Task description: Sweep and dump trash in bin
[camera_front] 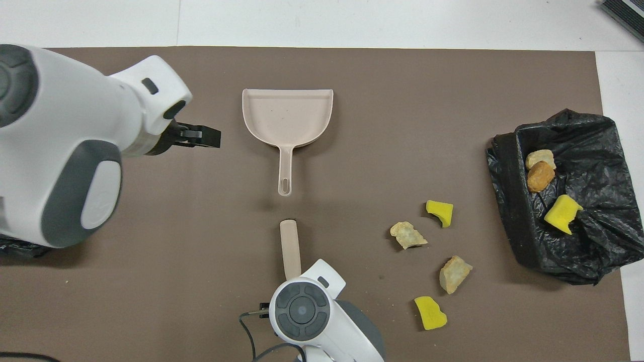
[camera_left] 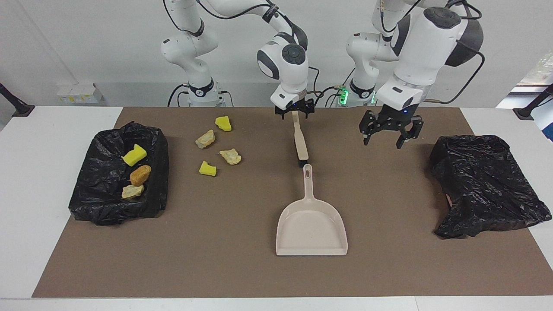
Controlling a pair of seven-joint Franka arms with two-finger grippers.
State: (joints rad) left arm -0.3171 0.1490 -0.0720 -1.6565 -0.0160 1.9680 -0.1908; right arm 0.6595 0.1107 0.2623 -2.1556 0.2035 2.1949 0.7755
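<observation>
Brown matting is covering the white table, and the dustpan is serving as the landmark for this report. Its pan mouth is facing away from the robots and its handle is pointing toward them, so its long axis is running straight between the robots and the table's outer edge. A brush is lying just nearer to the robots than the handle tip, close to in line with it, bristle end toward the dustpan, a small gap between them. Regarding the trash, four lumps are sitting loose on the matting, toward the right arm's end from the dustpan and nearer to the robots; three more are already resting in the lined bin at that end. By my judgement the task is under half done: four pieces are awaiting sweeping and dumping, and neither tool is in hand. A second black bag is lying at the left arm's end. Both grippers are standing open and gripping nothing: the right gripper is hanging over the brush's handle end, and the left gripper is hovering over bare matting between the dustpan and the second bag.
</observation>
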